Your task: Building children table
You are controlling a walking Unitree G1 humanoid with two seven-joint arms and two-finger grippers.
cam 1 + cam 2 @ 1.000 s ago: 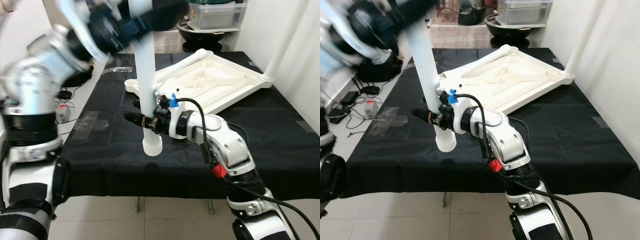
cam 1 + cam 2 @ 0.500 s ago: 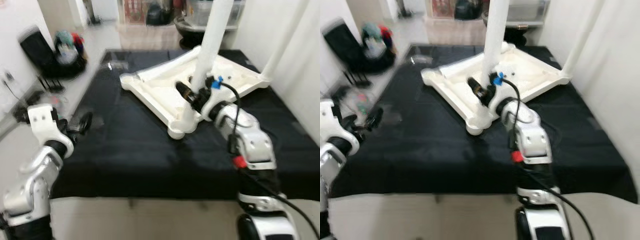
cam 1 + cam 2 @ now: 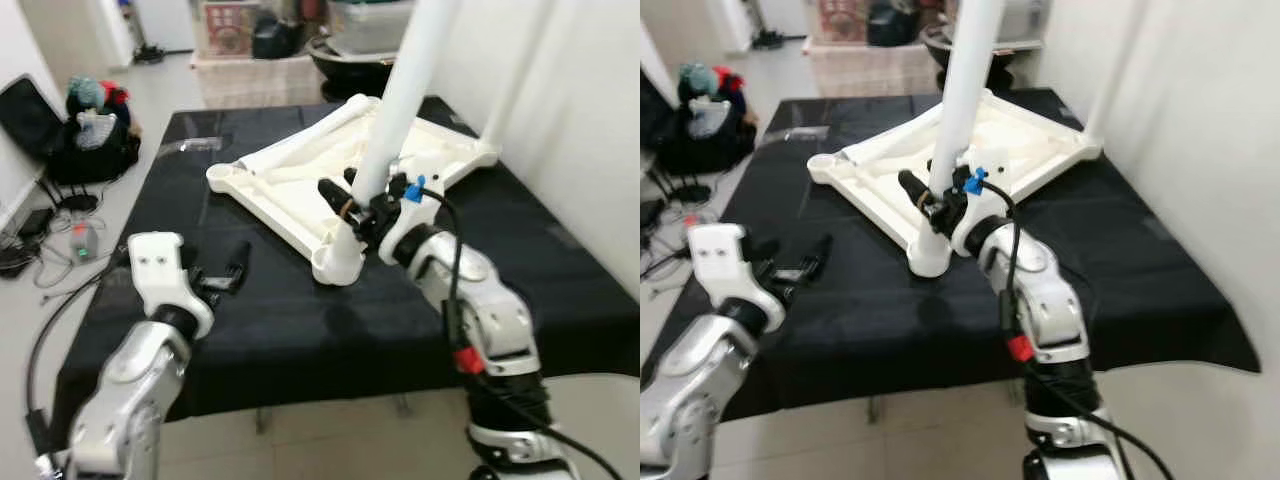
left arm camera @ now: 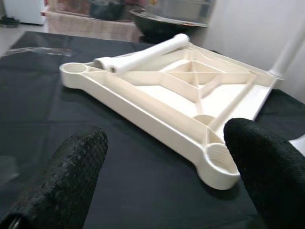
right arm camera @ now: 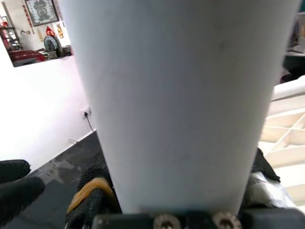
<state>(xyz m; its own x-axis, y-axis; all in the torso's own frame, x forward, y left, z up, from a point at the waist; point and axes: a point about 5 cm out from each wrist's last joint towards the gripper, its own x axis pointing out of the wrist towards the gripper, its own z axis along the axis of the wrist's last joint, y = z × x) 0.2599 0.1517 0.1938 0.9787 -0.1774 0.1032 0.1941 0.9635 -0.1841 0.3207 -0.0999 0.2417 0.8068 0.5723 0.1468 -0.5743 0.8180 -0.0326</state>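
**Observer:** Your right gripper (image 3: 352, 205) sits at frame centre, fingers clamped on the white table leg (image 3: 400, 95). The leg stands nearly upright, tilted a little toward upper right, its lower end clear of the empty near corner socket (image 3: 337, 265) of the upturned white tabletop (image 3: 300, 180). It is not seated.

**Operator:** And the other arm?

**Observer:** Your left gripper (image 3: 222, 275) is at lower left of the frame, low over the black tablecloth (image 3: 260, 320), fingers apart and holding nothing. It points toward the tabletop but is well apart from it. In the left wrist view both black fingertips (image 4: 76, 167) frame that same corner socket (image 4: 220, 164).

**Operator:** Where does the tabletop lie?

**Observer:** Upside down on the cloth, centre to upper right, ribs showing. A second leg (image 3: 320, 120) lies along its far edge, near the empty socket at its left corner (image 3: 225, 178). A third leg (image 3: 515, 80) stands at the far right corner. A dark bag (image 3: 85, 140) is on the floor at upper left.
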